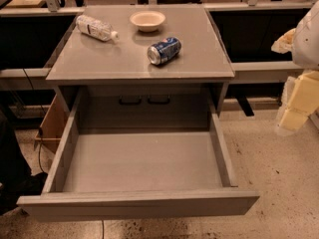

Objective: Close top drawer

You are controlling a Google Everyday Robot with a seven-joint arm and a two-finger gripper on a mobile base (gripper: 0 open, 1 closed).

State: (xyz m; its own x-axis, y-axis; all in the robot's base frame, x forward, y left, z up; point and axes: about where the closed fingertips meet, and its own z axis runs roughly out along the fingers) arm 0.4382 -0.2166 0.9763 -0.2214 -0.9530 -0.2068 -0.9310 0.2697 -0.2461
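The top drawer (pixel 139 203) of the grey cabinet (pixel 124 63) is pulled far out toward me. Its plain flat front is at the bottom of the view and its inside is bare. The two lower drawers are hidden under it. My gripper (pixel 297 106), cream and white, hangs at the far right edge of the view. It is to the right of the drawer's right side wall (pixel 222 148), above the floor and apart from the drawer.
On the cabinet top lie a clear plastic bottle (pixel 95 28) on its side, a white bowl (pixel 147 20) and a blue can (pixel 164 50) on its side. A speckled floor (pixel 279 183) spreads right of the drawer. A wooden panel (pixel 52 126) stands left.
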